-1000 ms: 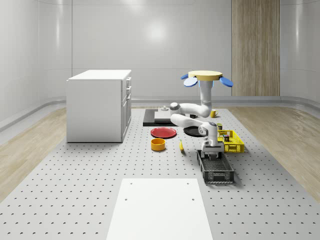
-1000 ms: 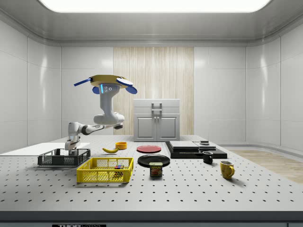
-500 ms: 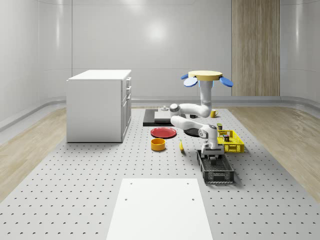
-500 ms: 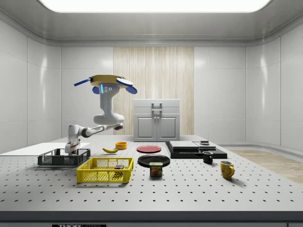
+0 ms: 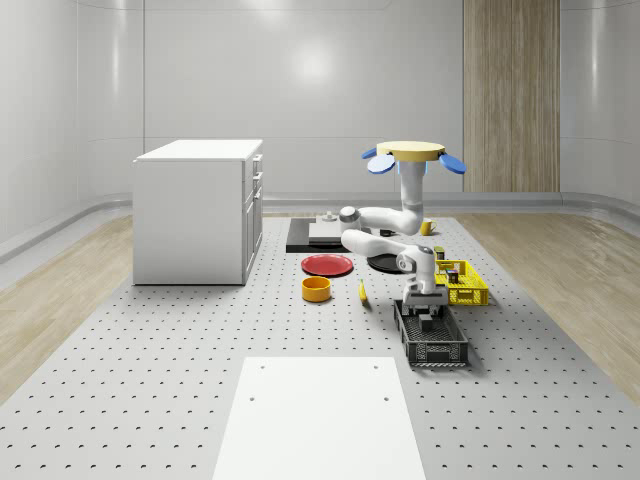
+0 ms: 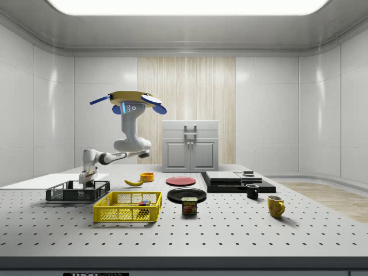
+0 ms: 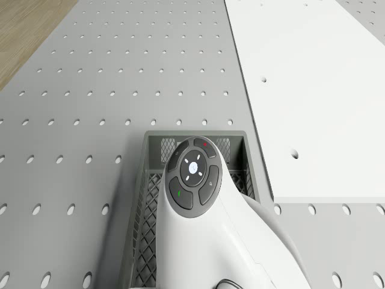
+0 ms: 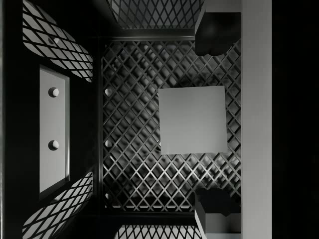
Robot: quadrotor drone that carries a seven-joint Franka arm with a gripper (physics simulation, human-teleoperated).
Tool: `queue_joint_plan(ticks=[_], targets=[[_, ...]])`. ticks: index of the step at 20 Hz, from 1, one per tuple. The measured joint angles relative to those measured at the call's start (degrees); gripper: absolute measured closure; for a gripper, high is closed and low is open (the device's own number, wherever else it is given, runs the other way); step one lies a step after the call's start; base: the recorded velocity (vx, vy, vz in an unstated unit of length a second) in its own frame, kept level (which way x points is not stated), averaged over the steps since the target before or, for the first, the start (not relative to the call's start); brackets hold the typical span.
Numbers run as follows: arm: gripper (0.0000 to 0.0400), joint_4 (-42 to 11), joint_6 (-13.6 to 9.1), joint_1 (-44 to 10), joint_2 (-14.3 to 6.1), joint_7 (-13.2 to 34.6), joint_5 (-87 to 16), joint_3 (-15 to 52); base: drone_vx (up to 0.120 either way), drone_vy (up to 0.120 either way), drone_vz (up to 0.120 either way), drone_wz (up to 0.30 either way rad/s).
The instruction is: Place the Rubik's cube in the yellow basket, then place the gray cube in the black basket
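Note:
The gray cube (image 8: 193, 119) lies on the mesh floor of the black basket (image 8: 134, 164). My gripper (image 8: 215, 123) hangs open straight above it, with one finger (image 8: 215, 31) on each side and clear of the cube. From the whole-scene view the gripper (image 5: 424, 308) reaches down into the black basket (image 5: 433, 338), with the yellow basket (image 5: 464, 284) just behind. In the side view the Rubik's cube (image 6: 145, 203) sits inside the yellow basket (image 6: 127, 207). The drone (image 5: 412, 154) hovers over the table behind the black basket, near the banana.
A white cabinet (image 5: 198, 210) stands at the whole-scene view's left. A red plate (image 5: 327, 265), an orange bowl (image 5: 316, 289) and a banana (image 5: 362, 291) lie left of the baskets. A can (image 6: 189, 206) and two mugs (image 6: 275, 206) sit at the side view's right. A white sheet (image 7: 313, 90) borders the black basket.
The arm's wrist dipped slightly into the black basket, then came back up a little. The drone has stayed in place.

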Motion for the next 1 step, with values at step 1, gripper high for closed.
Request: queue_joint_plan(ticks=[1], targets=[[0.0006,-0.1,-0.1,0.0,0.0,0.0,0.1,0.1,0.0,0.0,0.0,0.0]])
